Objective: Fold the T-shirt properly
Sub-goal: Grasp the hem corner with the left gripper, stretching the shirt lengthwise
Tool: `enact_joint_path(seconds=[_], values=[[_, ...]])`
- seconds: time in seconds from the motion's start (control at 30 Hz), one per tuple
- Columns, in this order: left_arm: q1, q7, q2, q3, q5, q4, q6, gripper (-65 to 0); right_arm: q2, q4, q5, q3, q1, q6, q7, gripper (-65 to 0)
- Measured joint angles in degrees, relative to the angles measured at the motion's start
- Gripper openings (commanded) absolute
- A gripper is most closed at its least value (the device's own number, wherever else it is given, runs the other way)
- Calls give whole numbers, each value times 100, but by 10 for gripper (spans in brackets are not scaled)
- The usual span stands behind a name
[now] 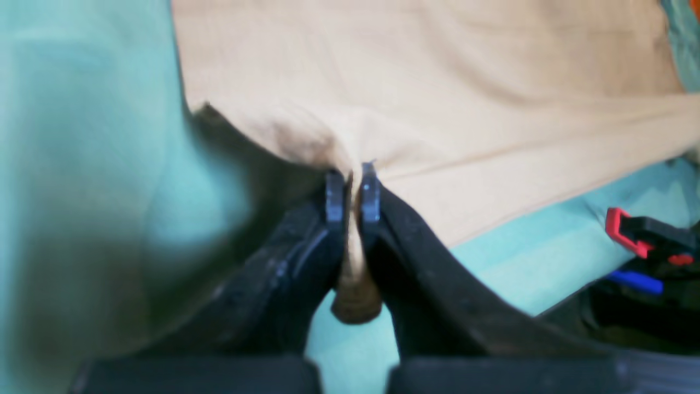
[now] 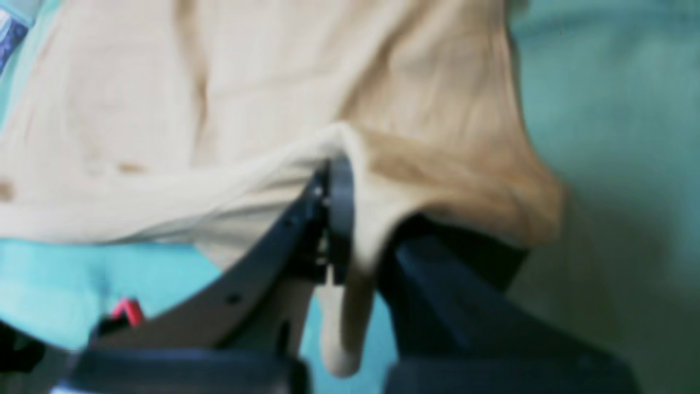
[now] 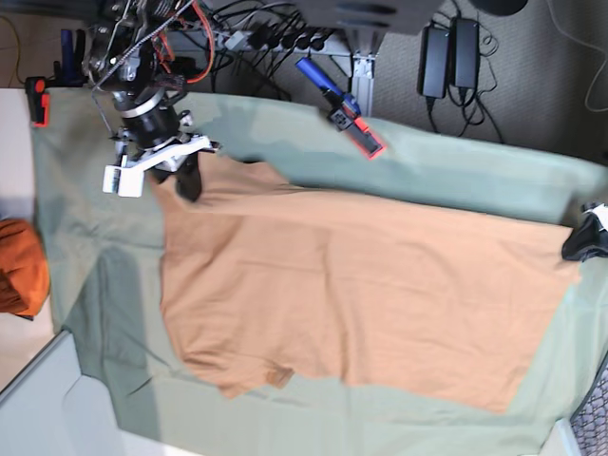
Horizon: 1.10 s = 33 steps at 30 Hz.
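- Pinching one shirt corner near the green sheet's (image 3: 76, 228) far left edge, the right gripper (image 3: 187, 185) holds it up.
- Stretched between both grips, the T-shirt's far edge is held up off the sheet, probably tensioned for folding.
- At the right edge, the left gripper (image 3: 581, 242) is clamped on another corner.

Tan T-shirt (image 3: 361, 294), spread wide and mostly flat.

Plain peach-tan, thin and soft; stretched across the base view from upper left to far right. Pinched and lifted at two points, with a tuft of fabric bunched between each pair of jaws in the wrist views. Rumpled along the lower left edge, a small fold tucked under. Faint creases across the middle.
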Motion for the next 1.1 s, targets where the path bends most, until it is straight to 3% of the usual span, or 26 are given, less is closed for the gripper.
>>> enact_joint_path(seconds=[0.17, 0.5, 0.8, 1.0, 1.03, 1.1], values=[[-297, -577, 201, 2, 826, -24, -22, -650, 0, -337, -249, 0, 542, 4, 129, -650], [-1246, -807, 603, 210, 1185, -1220, -35, -650, -2, -1648, -282, 0, 1631, 17, 201, -650], [-2006, -1602, 603, 977, 1969, -2205, -48, -646, 0, -2651, -741, -540, 2267, 20, 492, -650], [-2212, -1742, 601, 1069, 2162, -2299, -46, -492, -2, -3075, -1121, -844, 2597, 20, 629, -650], [-2212, -1764, 597, 1069, 2149, -2299, -46, -446, -2, -3104, -1119, -846, 2640, 20, 640, -629], [-2190, -1759, 601, 1069, 2179, -2306, -46, -342, 2, -3128, -1143, -846, 2643, 20, 706, -474]])
